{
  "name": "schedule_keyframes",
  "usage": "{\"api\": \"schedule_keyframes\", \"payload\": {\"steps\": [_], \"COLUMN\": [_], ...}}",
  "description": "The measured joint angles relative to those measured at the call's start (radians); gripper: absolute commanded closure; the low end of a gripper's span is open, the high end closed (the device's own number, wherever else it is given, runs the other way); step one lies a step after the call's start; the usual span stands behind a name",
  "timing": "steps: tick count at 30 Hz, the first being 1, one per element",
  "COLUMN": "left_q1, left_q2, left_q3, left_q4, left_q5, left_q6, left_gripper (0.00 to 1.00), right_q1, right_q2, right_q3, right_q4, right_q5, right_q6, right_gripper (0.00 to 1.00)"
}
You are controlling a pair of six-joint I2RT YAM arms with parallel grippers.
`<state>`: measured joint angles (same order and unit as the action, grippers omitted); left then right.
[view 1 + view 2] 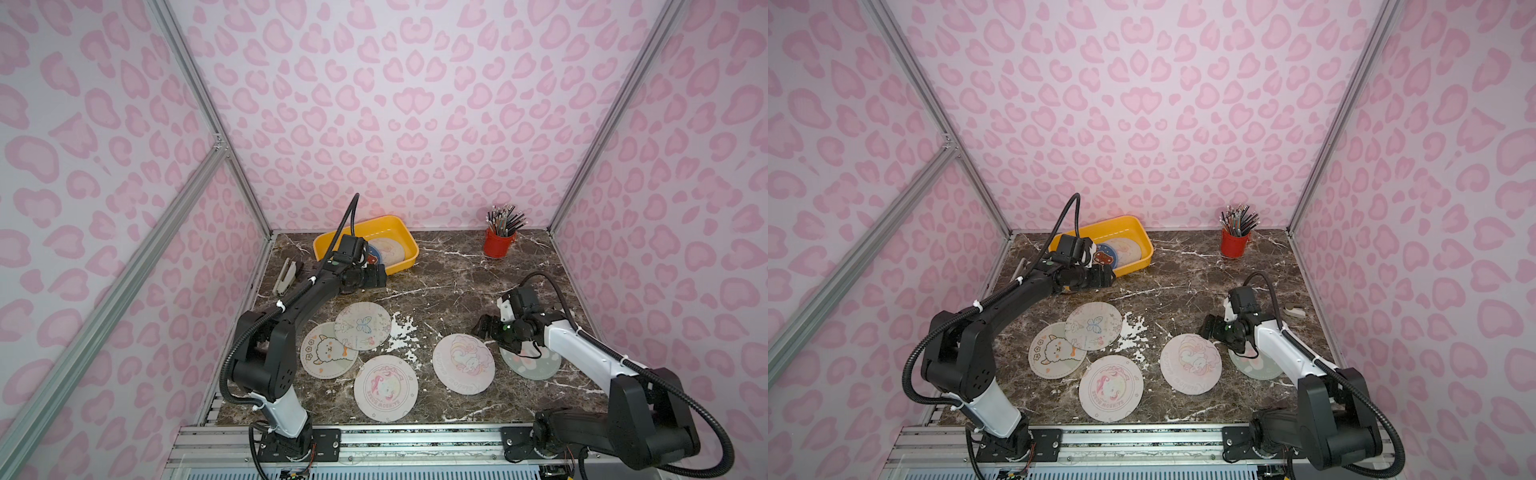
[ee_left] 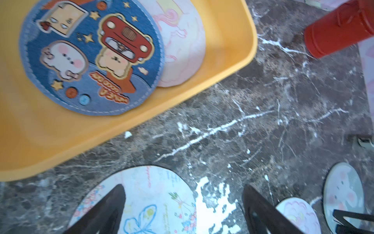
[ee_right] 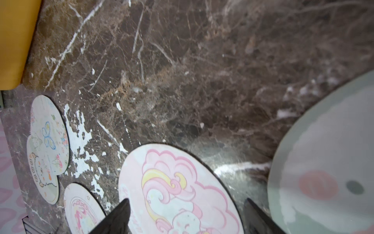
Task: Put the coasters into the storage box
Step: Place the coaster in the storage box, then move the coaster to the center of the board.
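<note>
Left gripper (image 2: 183, 187) jaws, spread and empty, hang above butterfly coaster (image 2: 153, 194); ahead, storage box (image 2: 232, 60) holds blue coaster (image 2: 91, 56), orange lettering illegible. Right gripper (image 3: 186, 200) jaws, likewise spread empty, over unicorn coaster (image 3: 178, 182).

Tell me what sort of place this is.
Likely a staged robot test booth, not a home: pink printed panels on aluminium framing enclose a marble-look table, and the left arm and right arm are mounted on a rail at its front.
</note>
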<state>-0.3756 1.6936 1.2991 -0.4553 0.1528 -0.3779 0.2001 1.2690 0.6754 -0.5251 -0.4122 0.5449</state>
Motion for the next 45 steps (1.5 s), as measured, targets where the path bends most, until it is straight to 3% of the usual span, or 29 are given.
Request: {"api": "schedule_keyframes", "payload": {"steps": [13, 18, 23, 36, 45], "left_q1": [-0.176, -0.2, -0.225, -0.332, -0.37], "left_q2": [-0.047, -0.05, -0.05, 0.014, 0.04], "left_q3": [-0.117, -0.136, -0.145, -0.175, -0.185], "left_q4": [-0.021, -0.021, -0.021, -0.041, -0.066], "left_q5": [0.04, 0.041, 0.042, 0.068, 0.024], "left_q6": [-0.042, -0.047, -0.047, -0.047, -0.078], "left_gripper": [0.07, 0.07, 0.08, 0.18, 0.33], "right_q1": [0.159, 0.244, 0.264, 0.266, 0.216], "right_q2": [-0.219, -0.237, -0.198, 0.068, 0.118], "right_q3": [-0.206, -0.256, -0.267, -0.132, -0.051], "right_q4": [-0.05, 0.059, 0.183, 0.37, 0.274], "right_q5": [0.04, 0.021, -0.014, -0.058, -0.025], "right_q6": [0.237, 0.334, 0.401, 0.349, 0.2], "right_gripper": [0.08, 0.08, 0.08, 0.07, 0.16]}}
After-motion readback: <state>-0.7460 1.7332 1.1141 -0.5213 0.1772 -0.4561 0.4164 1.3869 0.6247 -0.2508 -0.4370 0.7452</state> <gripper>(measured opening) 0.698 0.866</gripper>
